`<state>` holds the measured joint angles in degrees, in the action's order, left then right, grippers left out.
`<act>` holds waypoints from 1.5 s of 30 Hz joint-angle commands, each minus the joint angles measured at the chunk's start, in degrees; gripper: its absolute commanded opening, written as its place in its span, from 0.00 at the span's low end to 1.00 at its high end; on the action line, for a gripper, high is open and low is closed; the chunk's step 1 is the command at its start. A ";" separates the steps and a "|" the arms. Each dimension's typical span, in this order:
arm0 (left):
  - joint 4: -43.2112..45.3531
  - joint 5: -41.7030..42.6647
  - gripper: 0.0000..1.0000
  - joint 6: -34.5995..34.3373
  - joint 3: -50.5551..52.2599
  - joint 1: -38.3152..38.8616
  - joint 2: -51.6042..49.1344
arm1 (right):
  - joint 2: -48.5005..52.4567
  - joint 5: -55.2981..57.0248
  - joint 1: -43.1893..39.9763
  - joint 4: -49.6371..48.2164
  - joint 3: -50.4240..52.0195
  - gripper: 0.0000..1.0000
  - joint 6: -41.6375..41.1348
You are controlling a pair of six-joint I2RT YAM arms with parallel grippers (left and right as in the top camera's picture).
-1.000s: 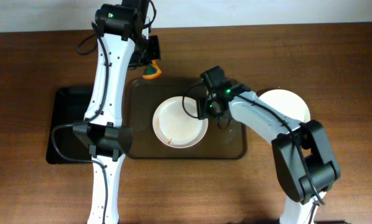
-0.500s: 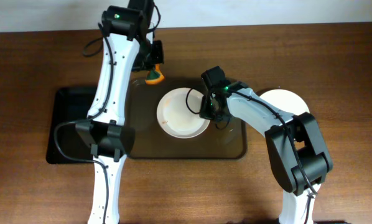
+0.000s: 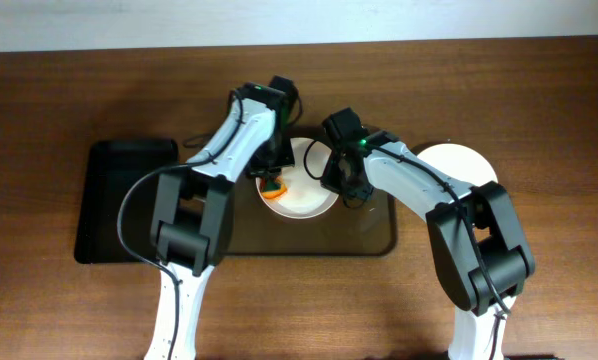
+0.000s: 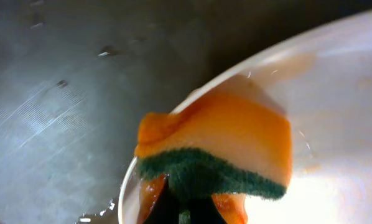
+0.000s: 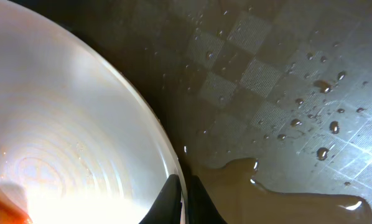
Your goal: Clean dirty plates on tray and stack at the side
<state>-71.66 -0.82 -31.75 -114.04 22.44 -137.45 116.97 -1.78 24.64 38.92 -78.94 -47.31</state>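
Observation:
One white plate (image 3: pixel 304 196) lies on the grey-brown tray (image 3: pixel 369 235), its surface filling the left of the right wrist view (image 5: pixel 61 143). My right gripper (image 3: pixel 331 180) is shut on its right rim, the fingertips (image 5: pixel 185 202) pinching the thin edge. My left gripper (image 3: pixel 272 178) is shut on an orange sponge (image 4: pixel 223 140) with a green scouring side. The sponge (image 3: pixel 273 188) presses on the plate's left part (image 4: pixel 348 93). A second white plate (image 3: pixel 464 165) lies on the table right of the tray.
A smaller black tray (image 3: pixel 119 200) lies to the left. The grey-brown tray's floor (image 5: pixel 285 81) is wet with droplets, and a brown puddle (image 5: pixel 285 196) sits near the held rim. Both arms cross over the tray's middle.
My right gripper has shut on the plate's rim. My left arm has swung from the tray's far edge down onto the plate with the sponge.

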 commanded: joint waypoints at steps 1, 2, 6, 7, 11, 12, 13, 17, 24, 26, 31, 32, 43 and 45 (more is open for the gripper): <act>-0.33 -26.58 0.00 -14.08 1.95 -0.57 -5.31 | 2.78 4.17 -0.39 0.94 2.16 0.04 0.15; -0.15 -30.08 0.00 -14.08 0.55 -0.50 -5.31 | 2.78 4.17 -0.39 0.94 2.16 0.04 0.15; 6.91 -33.44 0.00 -13.99 -2.69 -0.46 -5.31 | 2.78 3.98 -0.39 0.83 2.16 0.04 0.15; 7.43 -29.53 0.00 -12.46 -2.69 -0.46 -5.31 | 2.78 3.98 -0.39 0.87 2.16 0.04 0.37; 0.96 11.39 0.00 17.18 -2.69 -0.76 -5.31 | 2.78 3.98 -0.39 0.94 2.16 0.04 0.57; -0.79 18.80 0.00 22.49 -2.69 -0.85 -5.31 | 2.78 3.96 -0.39 0.94 2.16 0.04 0.57; -1.38 26.36 0.00 29.38 -2.69 -0.85 -5.31 | 2.78 3.93 -0.39 0.94 2.16 0.04 0.57; 3.39 29.03 0.00 28.11 -2.71 -3.69 -5.31 | 2.78 3.74 -0.39 0.96 2.16 0.04 0.57; -0.92 17.86 0.00 20.39 -25.94 -8.04 -5.25 | 2.78 3.76 -0.39 1.01 2.16 0.04 0.59; -8.96 17.77 0.00 20.39 -44.52 -8.79 -5.25 | 2.78 3.76 -0.39 1.16 2.16 0.04 1.20; -24.46 10.25 0.00 19.17 -60.17 -12.55 -5.27 | 1.38 -10.73 -0.59 -1.79 1.11 0.04 20.46; -25.05 9.97 0.00 19.26 -60.17 -12.96 -5.29 | -1.25 -12.63 -0.74 0.07 0.59 0.04 21.86; -25.07 20.09 0.00 21.14 -58.03 -11.69 -5.29 | -31.23 52.63 14.67 21.20 0.61 0.04 20.94; -25.07 19.87 0.00 21.14 -55.08 -11.21 -5.29 | -29.49 67.17 21.75 20.22 0.61 0.04 23.10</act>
<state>-96.71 18.24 -11.60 -171.81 10.57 -142.78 86.15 46.41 41.80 59.88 -77.97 -25.36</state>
